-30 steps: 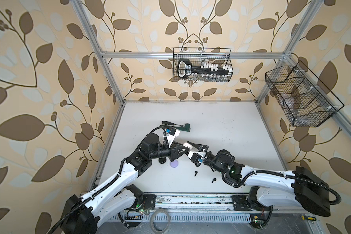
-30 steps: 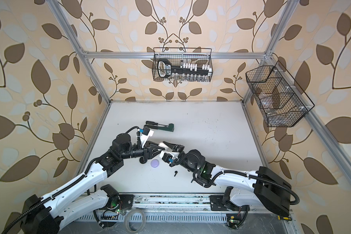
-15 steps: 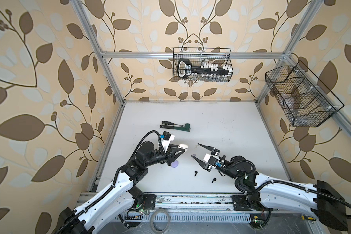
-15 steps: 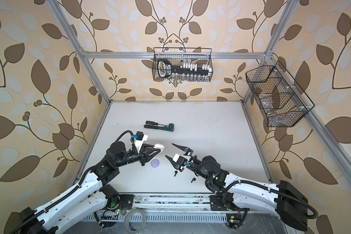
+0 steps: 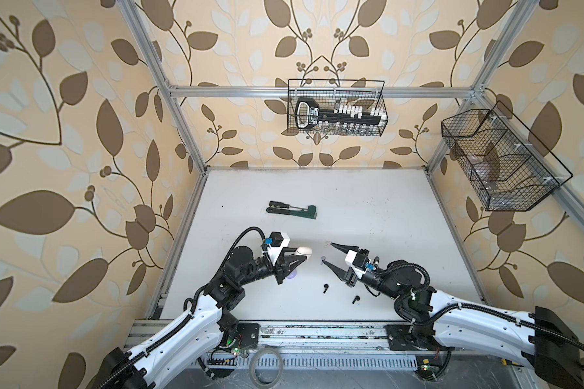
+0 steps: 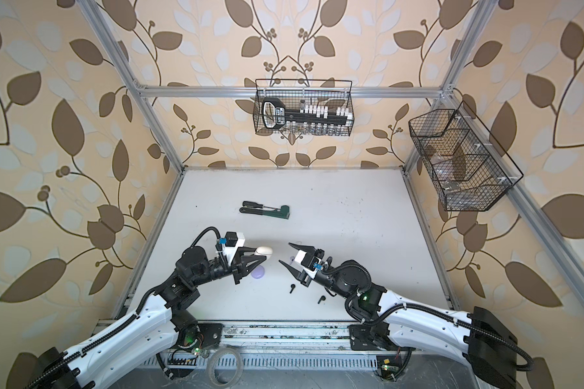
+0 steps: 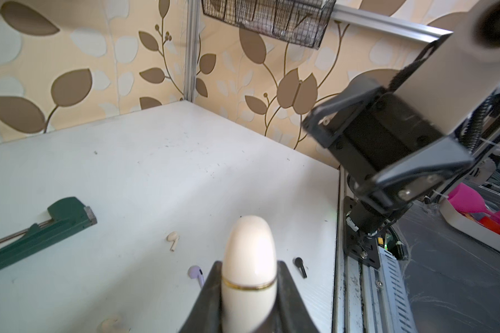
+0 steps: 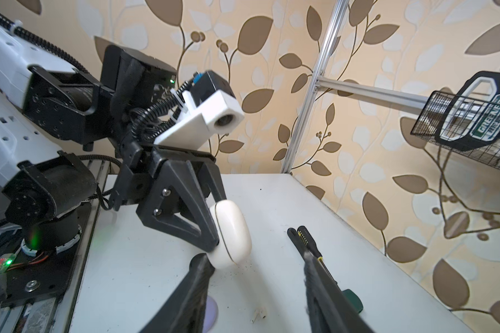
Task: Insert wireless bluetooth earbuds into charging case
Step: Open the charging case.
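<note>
— What is the left tool (image 5: 301, 254) doing?

— It is clamping the cream charging case (image 5: 305, 250) between its fingers and holding it clear above the surface (image 5: 368, 208). In the left wrist view the case is sticking out past the fingertips. A thin gold seam is running round it, and the lid is looking shut.

— And the right tool (image 5: 328, 253)?

— Its jaws are standing apart with nothing between them. It is pointing toward the case, and a gap is showing between the two in both top views.

— Where are the earbuds lying?

— All on the surface. A black earbud (image 5: 325, 288) is lying toward the front rail, below the gap between the tools. A second black earbud (image 5: 355, 299) is lying beside the right arm's wrist. A lilac earbud (image 7: 196, 272) and a white earbud (image 7: 172, 238) are lying below the raised case, apart from each other.

— Anything else?

— A round lilac thing (image 5: 292, 274) is sitting partly under the left tool. Farther back, a green wrench (image 5: 299, 213) and a screwdriver (image 5: 278, 204) are lying side by side. A wire basket (image 5: 336, 107) is hanging on the back wall.
</note>
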You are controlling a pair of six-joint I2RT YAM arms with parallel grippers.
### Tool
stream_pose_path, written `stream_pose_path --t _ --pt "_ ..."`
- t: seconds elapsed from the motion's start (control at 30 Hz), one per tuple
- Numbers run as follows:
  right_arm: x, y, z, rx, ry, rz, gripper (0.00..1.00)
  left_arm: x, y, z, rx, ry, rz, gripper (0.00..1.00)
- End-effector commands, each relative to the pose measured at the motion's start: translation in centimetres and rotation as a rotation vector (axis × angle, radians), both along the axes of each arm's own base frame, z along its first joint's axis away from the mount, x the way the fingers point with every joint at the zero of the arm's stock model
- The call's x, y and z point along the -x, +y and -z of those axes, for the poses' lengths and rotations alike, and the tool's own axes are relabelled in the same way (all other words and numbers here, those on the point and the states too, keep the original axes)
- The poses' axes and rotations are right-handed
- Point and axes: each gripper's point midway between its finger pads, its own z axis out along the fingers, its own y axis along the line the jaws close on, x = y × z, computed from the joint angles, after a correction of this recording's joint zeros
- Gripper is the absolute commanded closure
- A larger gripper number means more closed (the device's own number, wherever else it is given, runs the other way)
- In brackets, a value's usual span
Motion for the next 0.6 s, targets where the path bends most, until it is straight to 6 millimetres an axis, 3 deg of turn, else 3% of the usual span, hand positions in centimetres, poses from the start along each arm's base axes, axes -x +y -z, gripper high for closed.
stream_pose_path --t 0.0,0.3,0.57 --pt "0.1 0.9 -0.6 -0.001 0.011 -0.033 0.48 1.2 -0.3 -2.0 0.042 -0.122 0.065 1.00" --pt "0.7 3.0 -0.7 0.019 0.022 -0.101 0.50 2.3 -0.8 -2.1 0.044 -0.143 0.137 1.00" --pt "-0.2 4.0 -0.6 0.029 0.040 -0.084 0.53 3.2 -1.0 -2.1 0.044 -0.161 0.191 1.00"
